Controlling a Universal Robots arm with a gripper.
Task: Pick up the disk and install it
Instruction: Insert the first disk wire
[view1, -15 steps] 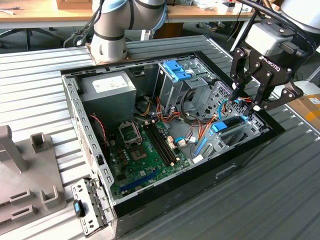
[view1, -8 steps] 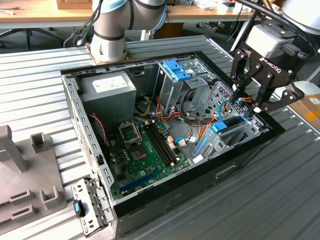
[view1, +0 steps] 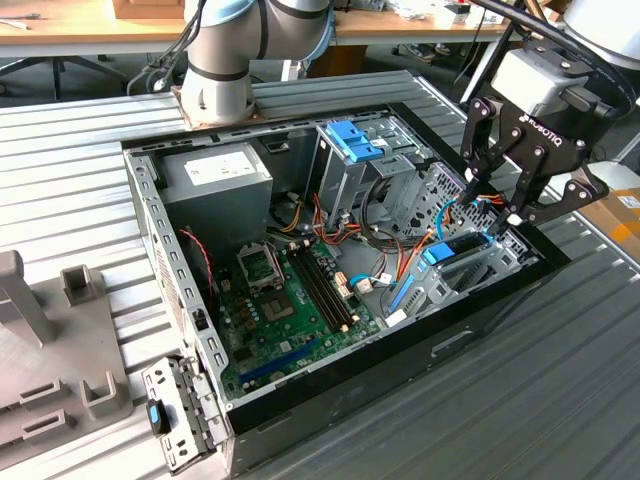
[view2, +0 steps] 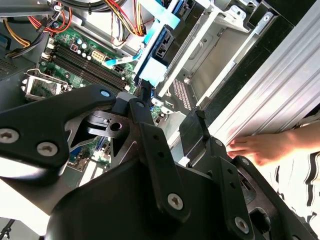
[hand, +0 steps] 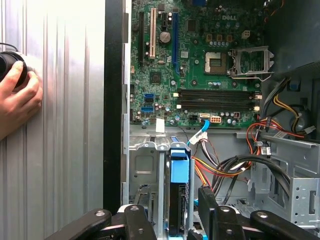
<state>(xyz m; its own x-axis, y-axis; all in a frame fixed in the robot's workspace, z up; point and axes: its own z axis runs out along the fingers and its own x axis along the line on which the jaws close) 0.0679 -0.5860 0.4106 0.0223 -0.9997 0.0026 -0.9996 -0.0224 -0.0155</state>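
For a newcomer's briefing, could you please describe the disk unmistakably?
Find the open computer case; at its end toward the exterior view's right, under the gripper, the disk stands on edge. Only it is a black slab with blue rails.

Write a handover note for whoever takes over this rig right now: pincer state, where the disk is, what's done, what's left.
Pincer: open, poised over the disk, holding nothing.
Disk: on edge in the drive bay of the computer case.
Done: disk is in the bay slot.
Left: full seating cannot be confirmed.
Caution: a person's hand rests on the table beside the case.
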